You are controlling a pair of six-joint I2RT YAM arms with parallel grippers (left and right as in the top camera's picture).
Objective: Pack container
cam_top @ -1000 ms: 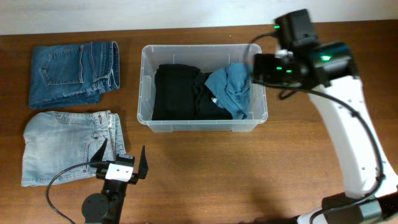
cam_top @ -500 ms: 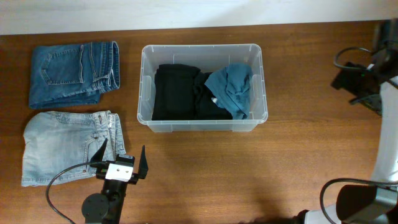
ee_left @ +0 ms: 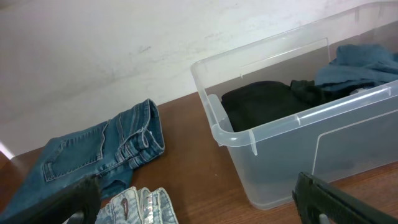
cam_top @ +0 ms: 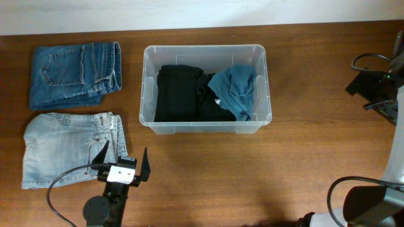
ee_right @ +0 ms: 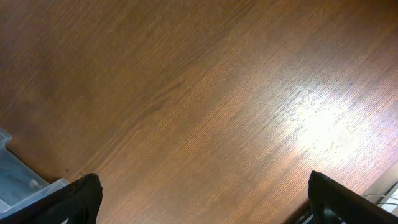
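Sitting on the far half of the table (cam_top: 252,170), near its middle, the bin (cam_top: 203,48) holds a black garment (cam_top: 177,94) on its left and a crumpled blue garment (cam_top: 235,88) on its right. Folded dark jeans (cam_top: 74,74) lie well left of it, with pale jeans (cam_top: 63,148) nearer the front edge. The left claw (cam_top: 124,161) hangs by the pale jeans' right edge, jaws spread wide, holding nothing. The right claw (ee_right: 202,193) is out at the table's right side, well apart from the bin. Its fingers (ee_right: 74,202) are wide apart over bare wood, empty.
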